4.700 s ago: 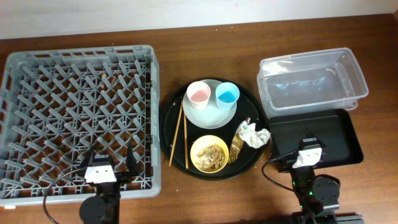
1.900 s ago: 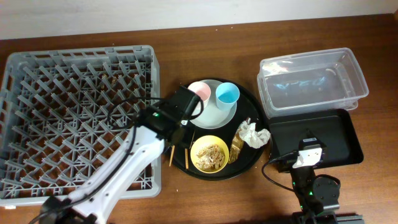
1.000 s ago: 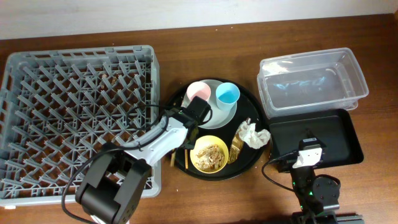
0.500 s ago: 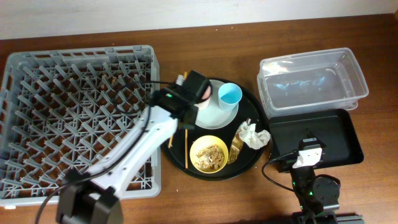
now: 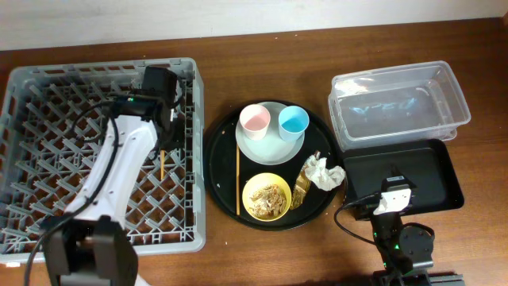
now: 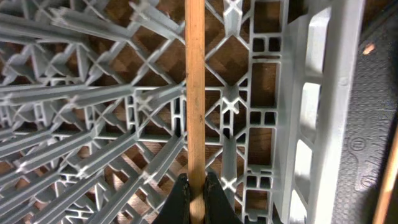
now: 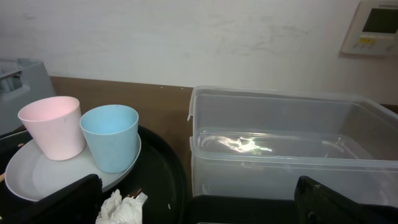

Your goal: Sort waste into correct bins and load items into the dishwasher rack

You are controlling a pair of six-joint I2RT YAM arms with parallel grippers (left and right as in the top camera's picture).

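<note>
**A:** Where is the chopstick?

**B:** One wooden chopstick is pinched near its middle by the left gripper, whose fingers are clamped tight on it. It hangs over the pegs of the grey dishwasher rack, close to the rack's right wall. I cannot tell whether its far tip touches a peg.

**A:** And its twin?

**B:** The second chopstick lies on the round black tray, just left of the yellow bowl.

**A:** So what is in the rack?

**B:** I see nothing resting there (the held stick is not yet let go). The pink cup and blue cup stand side by side on the plate. The bowl holds crumbly food scraps.

**A:** The waste?

**B:** It is unsorted. The crumpled napkin and the gold-brown wrapper lie just beside each other at the round tray's right edge. Nothing shows in the clear tub or the black rectangular tray.

**A:** The other arm?

**B:** The right gripper sits at the near edge of the black rectangular tray, fingers spread wide and holding nothing.

**A:** Your reading?

**B:** Barely begun, I judge. The first item is being delivered. The other chopstick, both cups, the plate, the bowl and all the waste are left.
</note>
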